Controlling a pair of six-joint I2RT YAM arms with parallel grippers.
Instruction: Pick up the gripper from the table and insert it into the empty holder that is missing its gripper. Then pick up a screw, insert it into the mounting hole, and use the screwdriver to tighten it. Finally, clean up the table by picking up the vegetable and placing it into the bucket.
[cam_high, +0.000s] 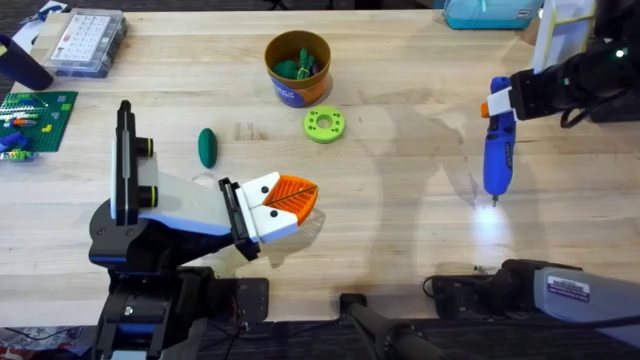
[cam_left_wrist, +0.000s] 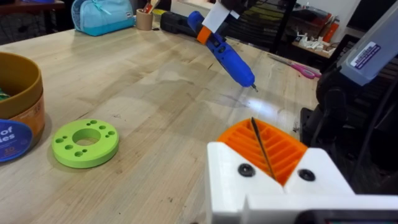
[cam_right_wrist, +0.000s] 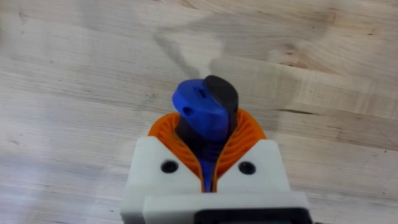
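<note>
On the wooden table (cam_high: 400, 200) you have two grippers, one screwdriver, one vegetable lying loose, one bucket and one lime-green ring. Your right gripper (cam_right_wrist: 208, 163) has its orange ribbed pads clamped on the screwdriver (cam_high: 497, 150), a blue pen-shaped tool with a thin metal tip; it hangs tip-down at the right side of the table, the tip just above a bright spot of light on the wood. In the right wrist view you look down the blue body, with its black end cap showing between the pads. Your left gripper (cam_high: 300, 196) is raised near the middle of the table, white with orange pads, its jaws pressed together on nothing, only a thin dark seam between them in the left wrist view. The vegetable (cam_high: 207, 147), a small dark green smooth oblong, lies on the wood between the left arm and the bucket, apart from both. The bucket (cam_high: 298, 68) stands upright toward the far middle, orange-tan with a blue-purple band around its lower part, and green pieces show inside it. The lime-green ring (cam_high: 324, 125), flat with small holes around a central opening, lies just beside the bucket on its near side. A clear compartment box (cam_high: 85, 42) sits at the far left corner.
</note>
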